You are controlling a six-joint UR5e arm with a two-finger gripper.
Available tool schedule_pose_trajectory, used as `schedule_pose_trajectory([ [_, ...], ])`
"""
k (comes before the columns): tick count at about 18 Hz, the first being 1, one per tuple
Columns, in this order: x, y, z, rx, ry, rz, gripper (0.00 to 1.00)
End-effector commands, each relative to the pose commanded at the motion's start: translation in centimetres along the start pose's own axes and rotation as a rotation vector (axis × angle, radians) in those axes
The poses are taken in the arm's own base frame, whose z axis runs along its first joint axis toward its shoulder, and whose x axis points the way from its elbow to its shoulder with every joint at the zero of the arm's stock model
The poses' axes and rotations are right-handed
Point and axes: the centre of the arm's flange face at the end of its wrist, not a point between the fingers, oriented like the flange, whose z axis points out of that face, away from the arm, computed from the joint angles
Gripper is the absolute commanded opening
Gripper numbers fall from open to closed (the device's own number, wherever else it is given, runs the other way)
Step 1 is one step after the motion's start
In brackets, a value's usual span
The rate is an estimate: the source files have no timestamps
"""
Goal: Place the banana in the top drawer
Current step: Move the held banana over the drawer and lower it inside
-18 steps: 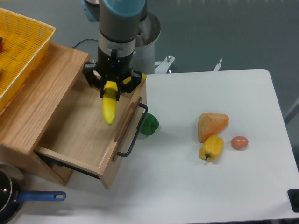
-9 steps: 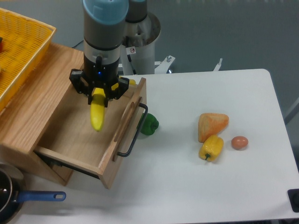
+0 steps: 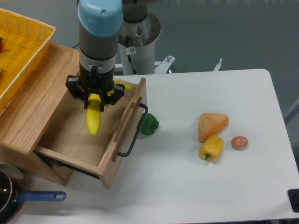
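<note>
The top drawer [image 3: 70, 140] is pulled open from the oak cabinet, its black bar handle [image 3: 135, 130] facing the table. My gripper [image 3: 95, 99] is over the drawer's inside and shut on the banana [image 3: 93, 119]. The banana hangs nearly upright, its lower tip low inside the drawer box. I cannot tell whether the tip touches the drawer floor. Another yellow object shows behind the gripper.
A yellow mesh basket [image 3: 21, 44] sits on the cabinet top at the left. A green pepper [image 3: 149, 124] lies just right of the drawer handle. An orange wedge [image 3: 212, 124], a yellow bell pepper [image 3: 211, 148] and a brown egg [image 3: 239, 142] lie on the white table. A blue-handled pan [image 3: 18, 198] is at the bottom left.
My gripper has moved left with the banana, still over the drawer's inside. The drawer has not moved.
</note>
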Motion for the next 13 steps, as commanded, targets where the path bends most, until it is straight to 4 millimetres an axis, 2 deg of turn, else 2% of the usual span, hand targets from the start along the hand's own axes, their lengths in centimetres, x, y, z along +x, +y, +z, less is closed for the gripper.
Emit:
schedule_pose_trajectory([
  [13, 0.8, -0.5, 2.1, -0.012, 0.004, 0.021, 0.40],
])
